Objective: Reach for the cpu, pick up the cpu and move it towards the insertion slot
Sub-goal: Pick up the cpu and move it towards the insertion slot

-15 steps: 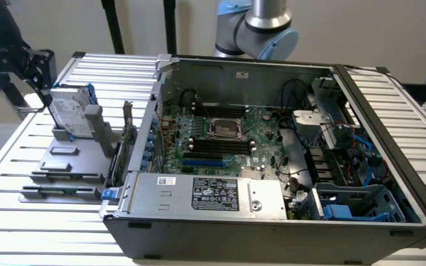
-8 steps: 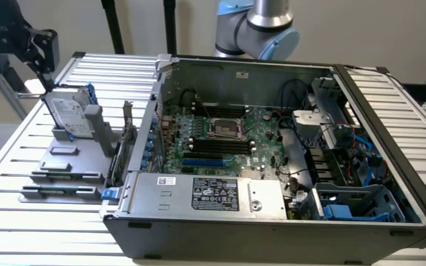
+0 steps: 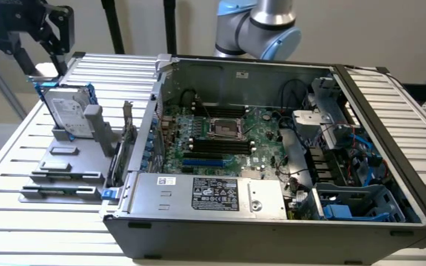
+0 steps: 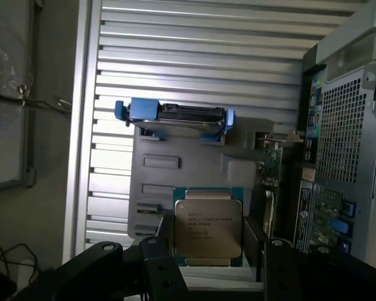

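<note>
The cpu (image 4: 208,229), a flat square chip with a silver-grey top and a teal rim, sits between the dark fingers (image 4: 165,241) of my gripper (image 4: 208,254), which is shut on it. It hangs above the grey parts holder (image 4: 194,163). In the exterior view my gripper (image 3: 45,61) is high at the far left, over the slatted table, with the pale cpu (image 3: 46,70) at its tips. The insertion slot (image 3: 224,128), a shiny metal-framed socket with a dark centre, lies on the green board inside the open computer case, well off to the exterior view's right of the gripper.
An upright silver hard drive (image 3: 69,113) in a blue frame stands on the grey holder (image 3: 61,160) just below the gripper. The case wall (image 3: 150,111) rises between holder and board. Black memory slots (image 3: 221,145), cables and a power supply (image 3: 213,194) crowd the case.
</note>
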Motion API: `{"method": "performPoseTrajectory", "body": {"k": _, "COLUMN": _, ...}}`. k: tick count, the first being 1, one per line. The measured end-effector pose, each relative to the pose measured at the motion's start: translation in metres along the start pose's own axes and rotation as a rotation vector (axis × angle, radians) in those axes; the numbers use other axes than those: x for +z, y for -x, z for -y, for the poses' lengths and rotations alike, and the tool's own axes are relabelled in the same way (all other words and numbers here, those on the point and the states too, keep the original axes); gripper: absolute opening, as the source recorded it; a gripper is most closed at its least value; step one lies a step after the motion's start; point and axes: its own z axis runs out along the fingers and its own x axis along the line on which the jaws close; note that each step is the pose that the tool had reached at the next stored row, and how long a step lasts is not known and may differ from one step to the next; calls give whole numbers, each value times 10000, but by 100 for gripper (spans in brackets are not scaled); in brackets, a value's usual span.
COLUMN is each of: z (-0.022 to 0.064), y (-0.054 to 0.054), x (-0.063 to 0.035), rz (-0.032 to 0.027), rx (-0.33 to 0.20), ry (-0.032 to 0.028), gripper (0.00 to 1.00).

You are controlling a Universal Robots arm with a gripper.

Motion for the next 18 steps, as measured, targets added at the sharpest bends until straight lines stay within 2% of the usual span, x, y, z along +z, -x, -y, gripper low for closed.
{"method": "performPoseTrajectory", "body": {"k": 7, "z": 12, "y": 315, "x": -189, "rz": -161, "rx": 8, "ry": 11, "gripper": 54}}
{"method": "performPoseTrajectory", "body": {"k": 18, "z": 42, "y": 812, "x": -284, "rz": -330, "rx": 18, "ry": 23, "gripper": 54}}
